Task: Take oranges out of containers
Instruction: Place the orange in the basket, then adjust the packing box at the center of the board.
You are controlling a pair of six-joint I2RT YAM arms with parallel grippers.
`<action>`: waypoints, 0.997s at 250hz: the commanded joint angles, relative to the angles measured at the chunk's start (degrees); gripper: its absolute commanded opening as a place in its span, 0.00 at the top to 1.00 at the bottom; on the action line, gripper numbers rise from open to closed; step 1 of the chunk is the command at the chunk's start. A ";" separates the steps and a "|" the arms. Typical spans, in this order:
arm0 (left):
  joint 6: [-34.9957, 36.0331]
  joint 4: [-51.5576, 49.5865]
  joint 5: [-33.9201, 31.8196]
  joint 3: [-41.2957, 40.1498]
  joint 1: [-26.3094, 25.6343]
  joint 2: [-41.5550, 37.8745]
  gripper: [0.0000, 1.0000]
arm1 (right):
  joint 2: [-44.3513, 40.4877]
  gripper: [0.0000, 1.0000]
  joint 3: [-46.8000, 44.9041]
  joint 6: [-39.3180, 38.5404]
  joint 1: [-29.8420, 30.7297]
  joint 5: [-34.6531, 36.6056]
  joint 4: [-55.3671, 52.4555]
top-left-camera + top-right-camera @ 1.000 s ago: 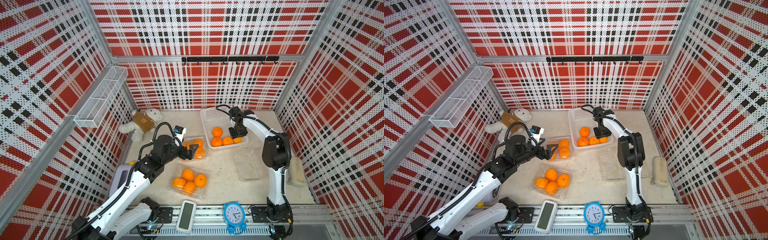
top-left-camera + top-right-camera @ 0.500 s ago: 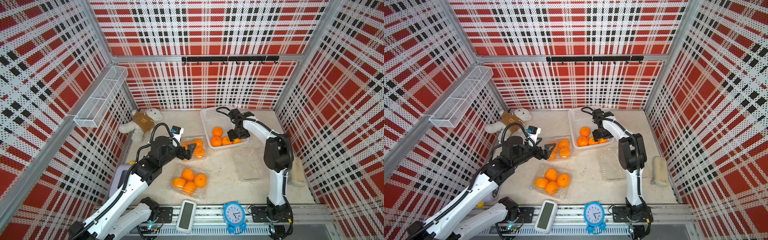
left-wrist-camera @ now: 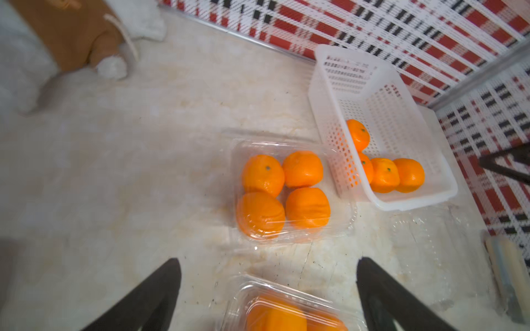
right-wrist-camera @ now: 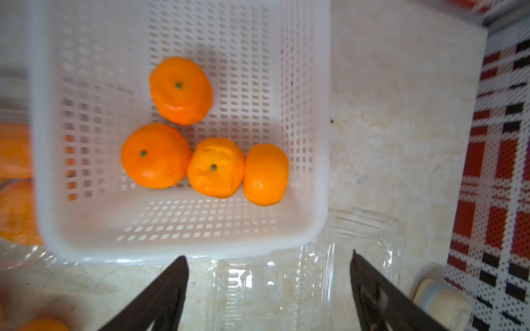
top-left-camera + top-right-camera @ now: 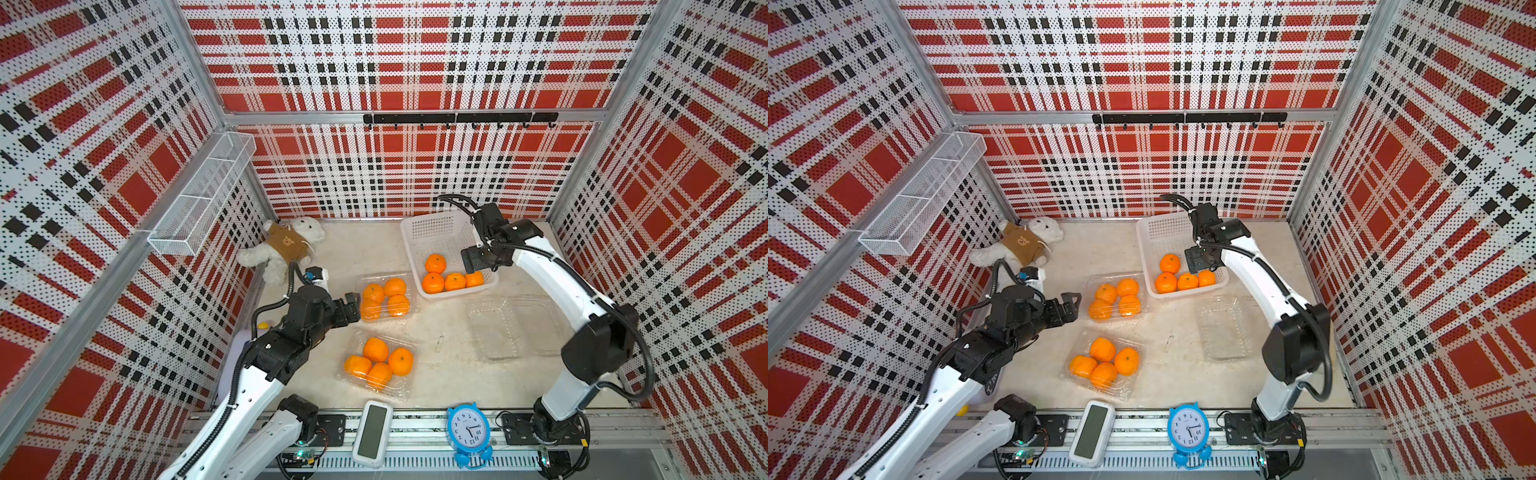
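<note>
Since a second ago the right tool (image 5: 473,264) has lifted away from the fourth orange in the basket (image 5: 432,232) and spread its jaws. The left tool (image 5: 354,306) has drawn back a little from the far container (image 5: 384,277).

In both top views four oranges (image 5: 455,281) lie in the basket. Four more fill the far container and another four the near container (image 5: 399,388). The empty container (image 5: 498,328) sits on the tabletop (image 5: 449,332) near the right arm. The left tool (image 5: 1074,306) stands wide open and empty, pointing at the far container (image 5: 1115,277), with its fingertips well above the rim.

From the left wrist, the left tool (image 3: 268,260) shows two dark fingers (image 3: 155,292) spread wide, holding nothing. The far container (image 3: 342,217) lies straight ahead and the near container (image 3: 286,283) sits under the gap. Whether a lid covers either one I cannot tell.

From the right wrist, the right tool (image 4: 268,256) is also wide open and empty. It hangs over the basket's (image 4: 183,249) nearest wall and the empty container (image 4: 272,286). The four oranges (image 4: 156,156) rest loose in the basket.

The next pick looks like the left arm's. Its tool already faces the far container, while the right tool is well apart from both full ones. The fruit is round, so no long axis needs matching. What counts is that the four sit two by two and touching, so the nearest row comes first.
</note>
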 commanded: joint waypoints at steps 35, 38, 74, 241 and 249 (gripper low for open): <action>-17.40 -13.59 -0.22 -7.23 0.59 -10.43 0.13 | -15.33 0.09 -16.86 -4.59 11.93 0.68 16.78; -17.68 -14.12 -0.06 -7.35 0.54 -10.88 0.13 | -15.95 0.08 -17.54 -4.22 12.36 0.57 17.37; -21.73 -17.01 -1.99 -8.38 -4.71 -13.46 0.15 | -21.35 0.05 -26.20 5.45 17.54 1.50 22.45; -24.85 -1.53 2.53 -15.75 -14.57 -1.43 0.32 | -27.00 0.01 -38.86 25.62 36.51 -1.70 31.52; -24.59 1.27 3.40 -15.85 -14.66 -0.19 0.35 | -27.76 0.00 -39.32 25.85 36.86 -1.28 31.10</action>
